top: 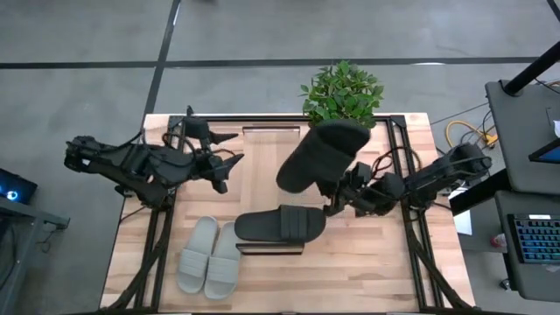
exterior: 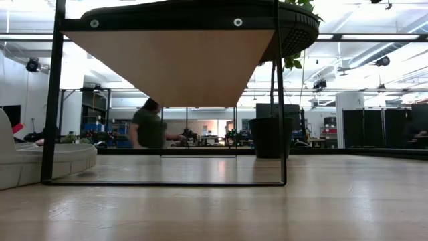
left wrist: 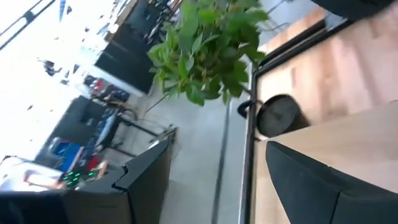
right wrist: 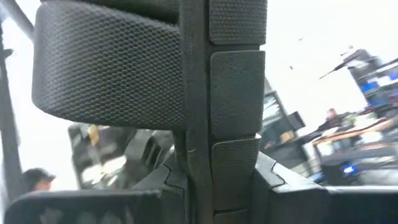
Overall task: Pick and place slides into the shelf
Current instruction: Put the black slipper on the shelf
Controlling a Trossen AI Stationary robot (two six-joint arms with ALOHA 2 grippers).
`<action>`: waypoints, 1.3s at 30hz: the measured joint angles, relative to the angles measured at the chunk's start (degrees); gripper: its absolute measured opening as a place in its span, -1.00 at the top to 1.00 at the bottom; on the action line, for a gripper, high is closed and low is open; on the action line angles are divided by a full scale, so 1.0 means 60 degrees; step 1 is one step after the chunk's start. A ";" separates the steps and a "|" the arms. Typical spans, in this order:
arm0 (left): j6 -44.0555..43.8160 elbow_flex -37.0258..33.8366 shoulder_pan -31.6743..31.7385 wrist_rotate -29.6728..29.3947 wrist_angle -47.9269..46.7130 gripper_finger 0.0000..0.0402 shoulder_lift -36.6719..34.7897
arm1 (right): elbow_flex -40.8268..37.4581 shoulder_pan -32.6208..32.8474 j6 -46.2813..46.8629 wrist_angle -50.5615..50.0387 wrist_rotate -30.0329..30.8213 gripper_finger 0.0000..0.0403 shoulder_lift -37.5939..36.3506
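A black slide hangs tilted above the table's middle, right of the shelf, with my right gripper shut on it. The second black slide lies across the shelf's near end; from the low view its sole juts past the plank. The pale grey pair lies side by side on the tabletop, left of the shelf's near end. My left gripper hovers open at the left, holding nothing. My right gripper holds the black slide by its side edge, one finger lying against the textured sole. The fingers come from the table's right, slanting upward. The slide is lifted clear and tilts up toward the plant.
A potted plant stands at the table's far edge, just behind the lifted slide. Dark frame rails run along the table's sides. A person stands in the room beyond. Bare wood shows at the near right.
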 joint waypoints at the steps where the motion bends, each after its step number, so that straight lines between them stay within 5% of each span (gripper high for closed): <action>1: 0.0124 -0.0128 -0.0020 -0.0166 0.0135 -0.23 0.0000 | 0.0000 -0.0003 -0.0190 0.0432 0.0245 0.63 0.0086; 7: 0.2083 -0.1324 -0.0371 -0.1233 0.2437 -0.23 0.0019 | 0.0025 -0.0202 -0.0377 0.1116 0.0366 0.63 0.0129; 18: 1.0038 -0.3679 -0.1038 -0.2481 1.0339 -0.23 0.1396 | 0.0025 -0.0420 0.0143 0.1073 0.0208 0.63 0.0120; 32: 1.6838 -0.4032 -0.0950 -0.0853 1.8779 -0.23 0.3867 | 0.0025 -0.0420 0.0192 0.1067 0.0198 0.64 0.0111; 39: 1.7515 -0.4037 -0.0932 -0.0229 1.8637 -0.23 0.4204 | 0.0025 -0.0420 0.0358 0.1067 0.0189 0.64 0.0111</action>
